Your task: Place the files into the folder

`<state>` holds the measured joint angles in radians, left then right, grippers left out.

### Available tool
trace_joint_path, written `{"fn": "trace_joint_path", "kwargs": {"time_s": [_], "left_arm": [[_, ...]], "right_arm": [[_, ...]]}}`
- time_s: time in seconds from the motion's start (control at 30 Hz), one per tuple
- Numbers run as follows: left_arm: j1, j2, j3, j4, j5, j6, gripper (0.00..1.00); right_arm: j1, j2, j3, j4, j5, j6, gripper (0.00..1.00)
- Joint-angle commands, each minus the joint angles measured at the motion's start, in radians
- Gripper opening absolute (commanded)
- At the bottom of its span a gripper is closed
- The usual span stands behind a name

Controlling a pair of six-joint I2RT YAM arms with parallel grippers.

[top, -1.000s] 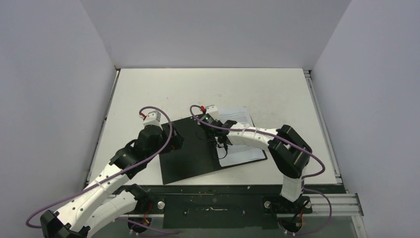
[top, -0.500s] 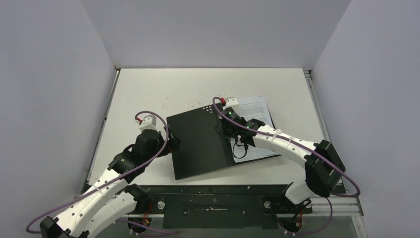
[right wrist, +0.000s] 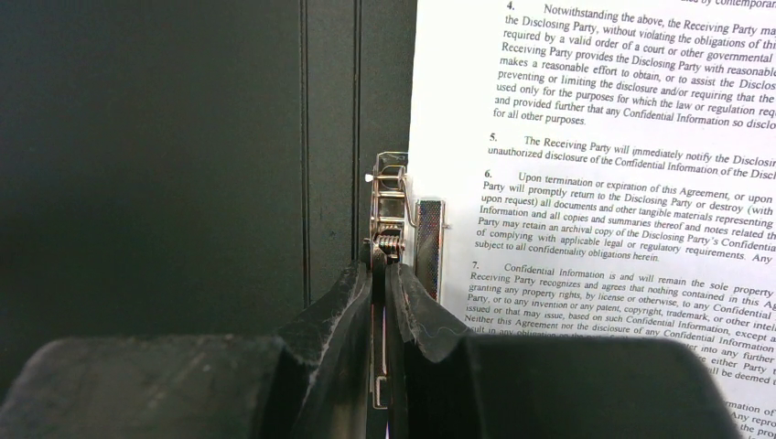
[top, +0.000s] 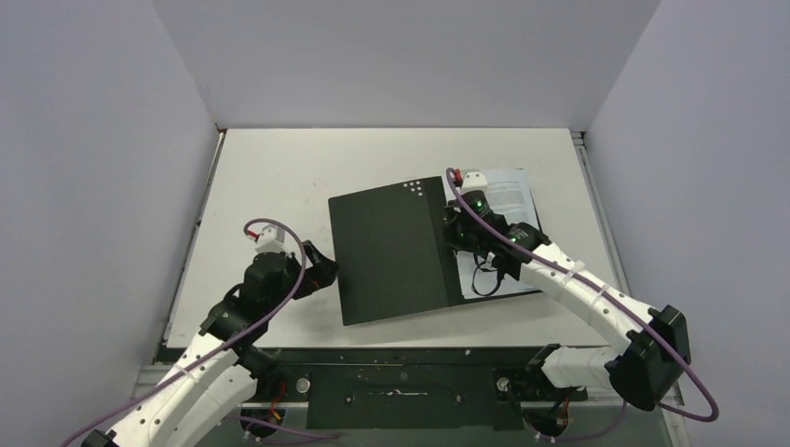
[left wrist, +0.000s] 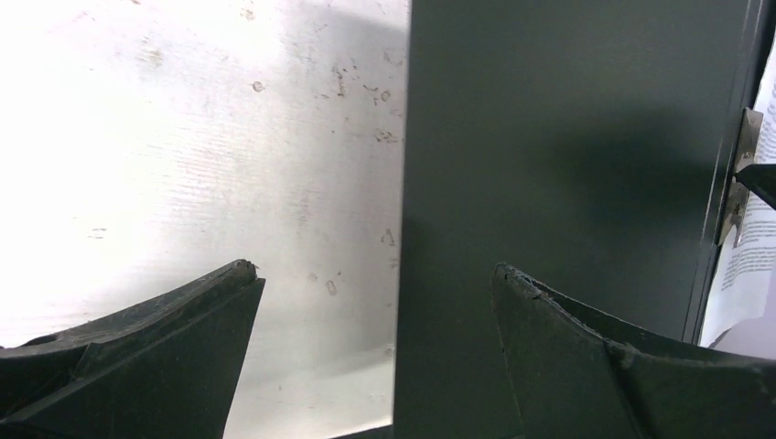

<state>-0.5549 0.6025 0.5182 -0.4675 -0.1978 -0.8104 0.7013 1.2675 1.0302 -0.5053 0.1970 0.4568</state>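
The right hand holds the folder (top: 391, 251) up above the white tabletop, its dark panel facing up. The files (top: 510, 191) lie at the folder's 3 o'clock, just beside the spine. The left hand (left wrist: 371, 268) stands wide, with the panel's 9 o'clock edge between its fingers. The right hand (right wrist: 385, 274) is pinched narrow on the metal clip (right wrist: 392, 206) at the spine.

The left gripper (left wrist: 371, 267) stands wide open, with both dark fingertips at the bottom of the view. The left finger lies over the scuffed white table (left wrist: 183, 137); the right finger lies over the black folder (left wrist: 567, 137). The folder's straight edge runs vertically between them. At the far right, a metal clip (left wrist: 739, 183) sits beside the printed files (left wrist: 758, 247).
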Motion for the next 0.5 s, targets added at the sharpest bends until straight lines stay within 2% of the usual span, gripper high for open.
{"fn": "trace_joint_path", "kwargs": {"time_s": [0.0, 0.3, 0.47], "left_arm": [[0.066, -0.038, -0.047, 0.152, 0.163, -0.035, 0.96], [0.239, -0.119, -0.237, 0.526, 0.550, -0.227, 0.96], [0.265, -0.120, -0.308, 0.694, 0.642, -0.338, 0.97]], "right_arm": [[-0.019, -0.092, 0.029, 0.007, -0.060, -0.009, 0.05], [-0.030, -0.150, 0.038, -0.007, -0.123, 0.011, 0.05], [-0.030, -0.159, 0.035, 0.001, -0.151, 0.029, 0.05]]}}
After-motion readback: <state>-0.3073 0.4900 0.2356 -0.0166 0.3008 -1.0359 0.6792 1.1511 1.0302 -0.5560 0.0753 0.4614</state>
